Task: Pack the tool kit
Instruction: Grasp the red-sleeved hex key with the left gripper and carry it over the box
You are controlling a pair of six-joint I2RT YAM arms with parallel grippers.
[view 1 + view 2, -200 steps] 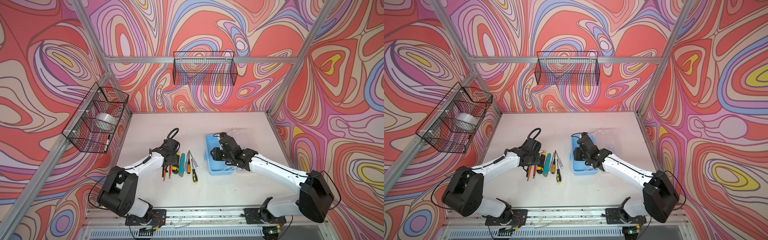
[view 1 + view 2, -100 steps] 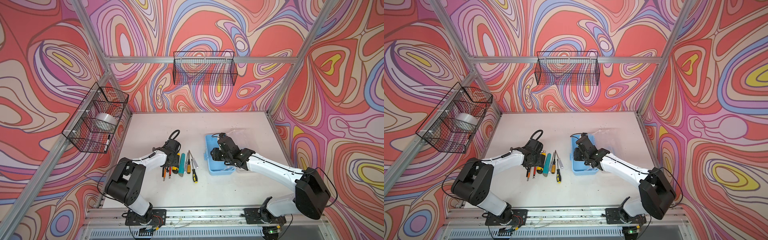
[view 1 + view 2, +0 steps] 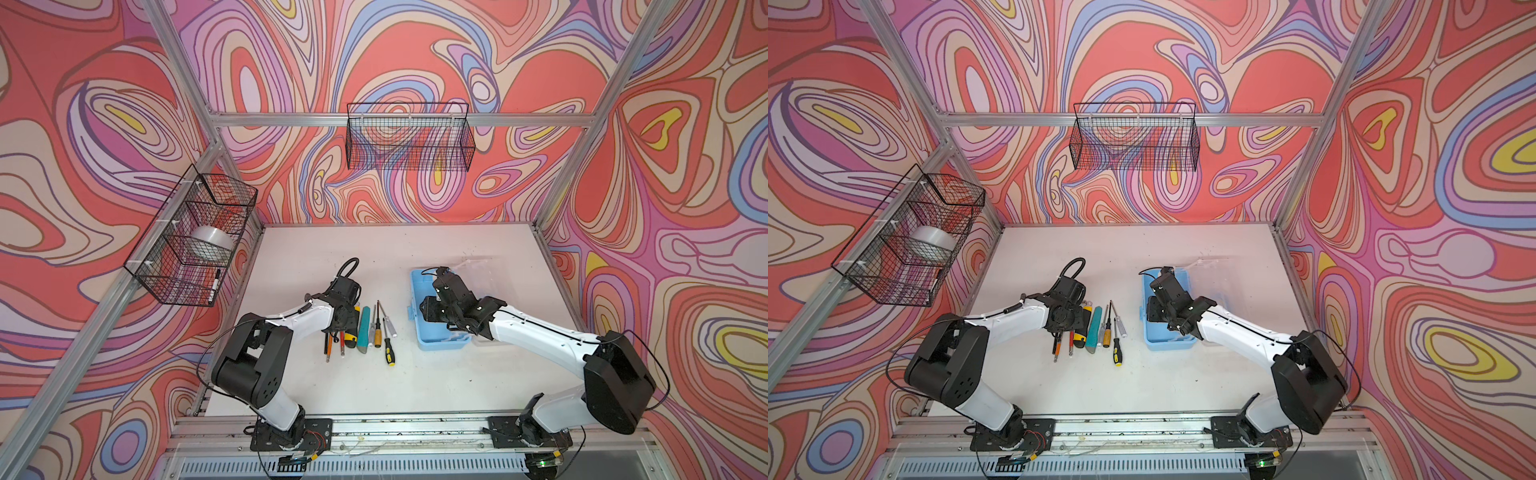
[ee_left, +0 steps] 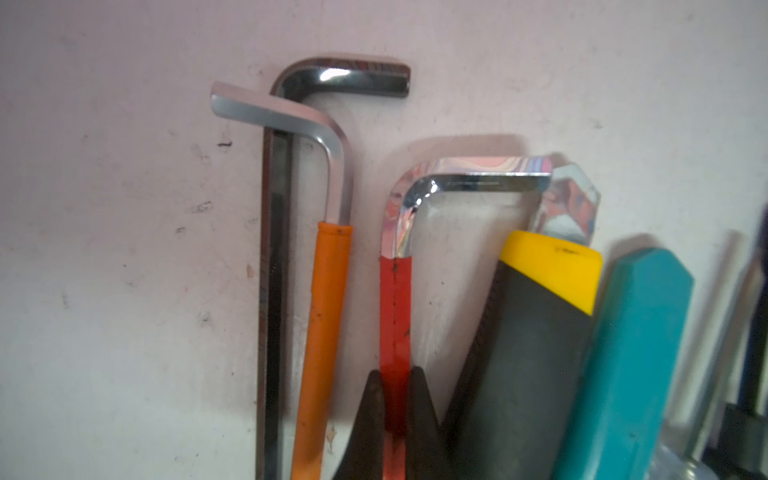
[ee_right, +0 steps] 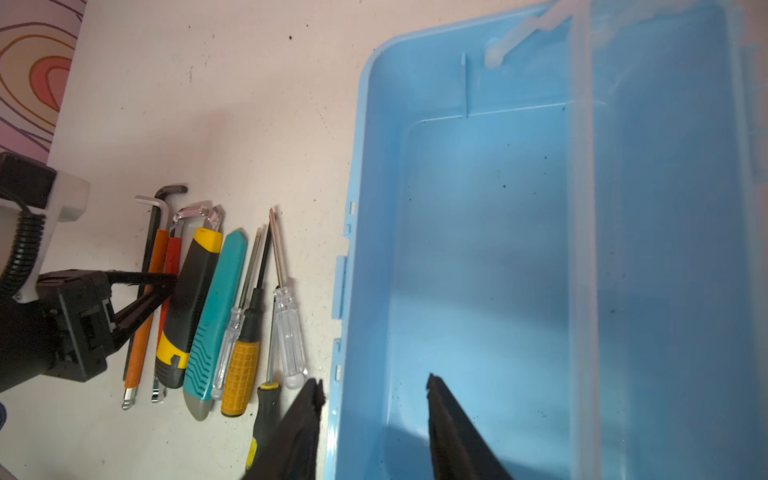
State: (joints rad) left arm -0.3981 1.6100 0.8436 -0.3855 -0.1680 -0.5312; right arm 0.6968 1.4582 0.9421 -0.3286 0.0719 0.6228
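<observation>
The light-blue tool kit box point(image 3: 440, 343) point(image 5: 478, 249) lies open and empty, its clear lid point(image 3: 482, 274) folded back to the right. Left of it lie hex keys, two utility knives point(image 3: 352, 332) point(image 3: 364, 330) and several screwdrivers point(image 3: 377, 332) in a row. My left gripper point(image 4: 395, 374) point(image 3: 341, 330) is shut on the red-sleeved hex key point(image 4: 395, 311), which still rests on the table beside the orange-sleeved one point(image 4: 324, 311) and a bare black one point(image 4: 272, 249). My right gripper point(image 5: 374, 384) point(image 3: 422, 311) is open, its jaws straddling the box's left wall without pinching it.
A wire basket point(image 3: 191, 241) on the left wall holds a tape roll and a marker. Another wire basket point(image 3: 409, 141) hangs on the back wall. The white table point(image 3: 374, 249) ends at the aluminium rail point(image 3: 374, 424) in front.
My left gripper has closed onto the red-sleeved hex key, and that arm's elbow has swung in toward the table. The right arm has barely shifted.
</observation>
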